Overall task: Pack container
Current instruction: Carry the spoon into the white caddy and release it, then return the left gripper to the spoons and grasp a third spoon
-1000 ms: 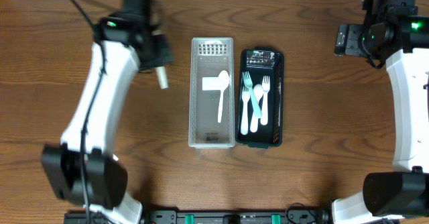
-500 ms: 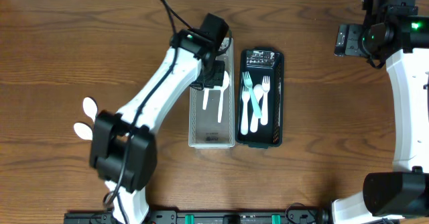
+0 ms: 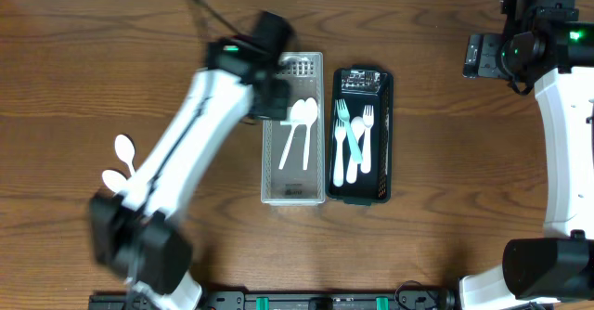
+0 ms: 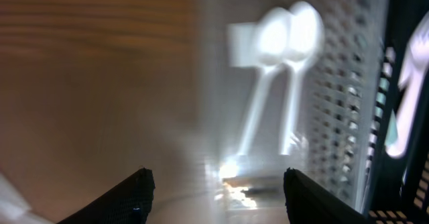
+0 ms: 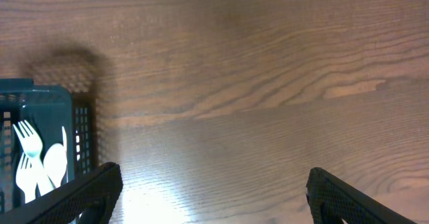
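Observation:
A white mesh container (image 3: 269,166) stands mid-table with two white spoons (image 3: 299,134) lying side by side inside. My left gripper (image 3: 271,95) hovers, blurred by motion, over the container's upper left edge. In the left wrist view its fingers (image 4: 137,197) are spread wide with nothing between them, and the spoons (image 4: 268,83) lie ahead in the container (image 4: 335,83). Two more white spoons (image 3: 121,164) lie on the table at the left. My right gripper (image 3: 483,55) is open over bare wood at the far right, its jaws (image 5: 214,197) empty.
A black mesh container (image 3: 387,134) touches the white one's right side and holds white and teal forks and spoons (image 3: 353,143). Its corner shows in the right wrist view (image 5: 40,96). The table is brown wood.
My left gripper brought a white spoon over the white container, opened and let it go. Two spoons now lie there instead of one. The right arm has not moved.

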Robot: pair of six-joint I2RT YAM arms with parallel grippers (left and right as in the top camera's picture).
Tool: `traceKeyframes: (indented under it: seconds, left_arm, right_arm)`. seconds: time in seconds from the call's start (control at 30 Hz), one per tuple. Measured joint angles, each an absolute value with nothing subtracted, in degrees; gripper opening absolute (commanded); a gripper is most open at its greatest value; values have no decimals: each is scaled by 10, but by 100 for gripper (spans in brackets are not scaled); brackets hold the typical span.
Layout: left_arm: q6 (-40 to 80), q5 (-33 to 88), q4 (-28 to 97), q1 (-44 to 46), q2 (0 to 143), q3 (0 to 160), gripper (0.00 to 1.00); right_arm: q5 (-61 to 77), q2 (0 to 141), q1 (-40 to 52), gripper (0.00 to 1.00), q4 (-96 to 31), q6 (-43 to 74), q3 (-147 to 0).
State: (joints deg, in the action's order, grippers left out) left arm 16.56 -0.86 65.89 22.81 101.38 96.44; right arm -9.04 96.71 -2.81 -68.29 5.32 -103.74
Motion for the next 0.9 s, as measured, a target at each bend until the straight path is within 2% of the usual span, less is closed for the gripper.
traceKeyframes:
  seconds: [0.17, 0.23, 0.47, 0.6, 0.9]
  left_arm:
    - [216, -70, 701, 108, 926, 982, 66]
    - [239, -79, 712, 34, 916, 983, 66]
    - [261, -73, 656, -131, 930, 897, 66]
    - [252, -61, 568, -166, 938, 799, 67]
    - [220, -46, 427, -172, 942, 630, 72]
  right_arm:
    - [-90, 967, -28, 92, -683, 51, -1037]
    - [-90, 967, -28, 92, -684, 49, -1037]
    - [-90, 967, -28, 92, -694, 49, -1037]
    - [-90, 967, -28, 92, -697, 49, -1037]
    - [-90, 967, -28, 91, -709, 49, -1037]
